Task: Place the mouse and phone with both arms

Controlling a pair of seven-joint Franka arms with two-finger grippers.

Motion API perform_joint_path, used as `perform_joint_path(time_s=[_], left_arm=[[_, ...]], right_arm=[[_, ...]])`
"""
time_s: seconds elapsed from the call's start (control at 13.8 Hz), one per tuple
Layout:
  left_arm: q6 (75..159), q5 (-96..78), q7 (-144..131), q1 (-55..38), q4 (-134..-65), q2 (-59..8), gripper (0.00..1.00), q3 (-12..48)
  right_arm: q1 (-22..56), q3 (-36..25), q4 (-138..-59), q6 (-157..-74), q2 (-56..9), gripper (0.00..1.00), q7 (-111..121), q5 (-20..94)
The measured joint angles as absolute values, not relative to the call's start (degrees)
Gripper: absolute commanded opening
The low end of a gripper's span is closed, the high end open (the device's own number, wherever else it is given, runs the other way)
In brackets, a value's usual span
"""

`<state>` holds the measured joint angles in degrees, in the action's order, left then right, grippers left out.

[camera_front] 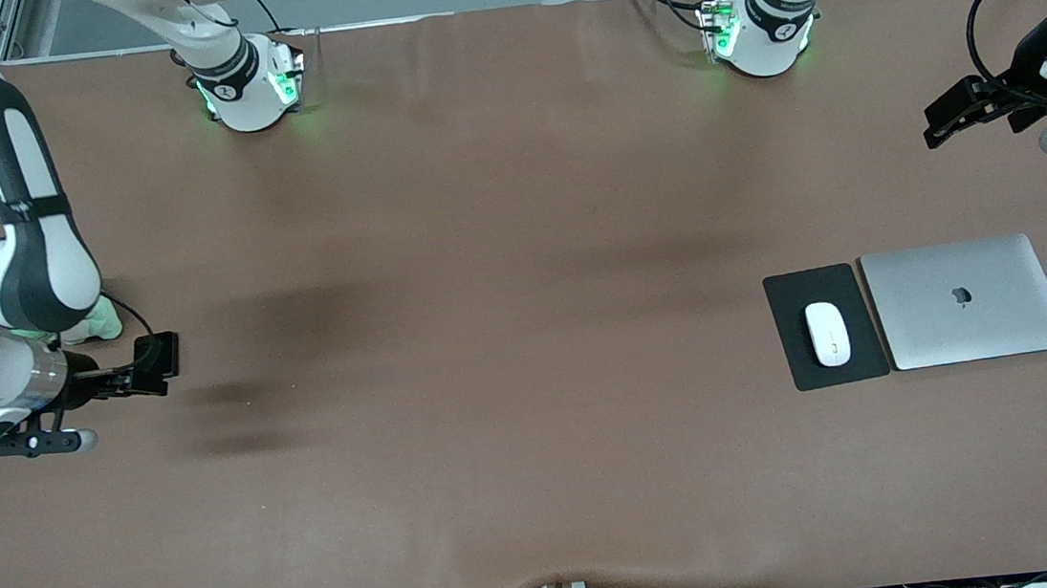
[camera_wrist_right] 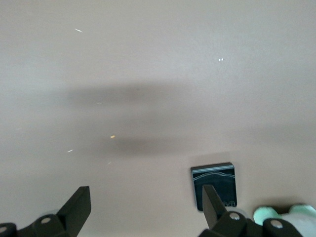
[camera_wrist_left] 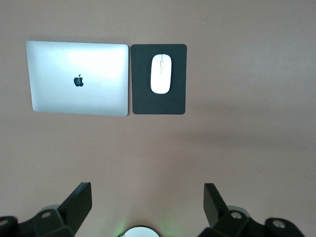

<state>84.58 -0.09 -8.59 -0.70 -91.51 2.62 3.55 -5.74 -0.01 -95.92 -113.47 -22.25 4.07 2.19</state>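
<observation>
The white mouse (camera_front: 828,333) lies on a dark-grey pad (camera_front: 789,307) toward the left arm's end of the table; it also shows in the left wrist view (camera_wrist_left: 161,73). The black phone (camera_front: 167,352) lies flat on the table toward the right arm's end. In the right wrist view the phone (camera_wrist_right: 217,178) is partly hidden by one finger (camera_wrist_right: 213,200). My right gripper (camera_front: 140,381) (camera_wrist_right: 146,192) is open and empty, over the table just beside the phone. My left gripper (camera_front: 939,124) (camera_wrist_left: 147,190) is open and empty, up over the table's end, apart from the mouse.
A closed silver laptop (camera_front: 966,300) lies beside the pad, toward the left arm's end; it also shows in the left wrist view (camera_wrist_left: 79,77). The two arm bases (camera_front: 248,80) (camera_front: 757,27) stand along the table's back edge. Brown tabletop (camera_front: 508,334) spans between phone and pad.
</observation>
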Motion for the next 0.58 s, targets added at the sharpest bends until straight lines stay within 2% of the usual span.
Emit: perform_joint_path(time_s=[0.22,0.58], left_arm=[[83.7,-0.1,-8.6,-0.7,-91.3,2.6,1.0,3.5],[82.5,-0.1,-8.6,-0.7,-90.3,2.9,1.0,3.5]], right_arm=[[-5.2,-0.2,-92.6,-105.9,-17.9,1.0,3.4,2.2],[-5.2,-0.4,-92.1,-96.7,-8.8,1.0,2.5,2.2]])
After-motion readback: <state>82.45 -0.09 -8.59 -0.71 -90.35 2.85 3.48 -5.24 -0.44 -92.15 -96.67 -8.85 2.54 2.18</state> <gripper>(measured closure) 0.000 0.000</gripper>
